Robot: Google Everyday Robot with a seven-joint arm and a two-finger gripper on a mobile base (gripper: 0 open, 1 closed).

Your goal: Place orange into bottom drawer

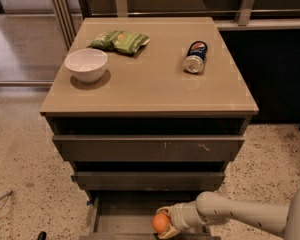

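Observation:
The orange [160,222] is a small bright round fruit held in my gripper [164,224], which is shut on it at the bottom middle of the view. My white arm reaches in from the lower right. The orange hangs over the open bottom drawer [117,218], a shallow grey tray pulled out below the two other drawer fronts. The drawer's front edge is cut off by the frame's lower border.
On the cabinet top [150,86] stand a white bowl [86,64], a green snack bag [120,40] and a can lying on its side [195,57]. The scratched upper drawer front [149,148] and middle drawer front [149,180] sit above the gripper. Speckled floor surrounds the cabinet.

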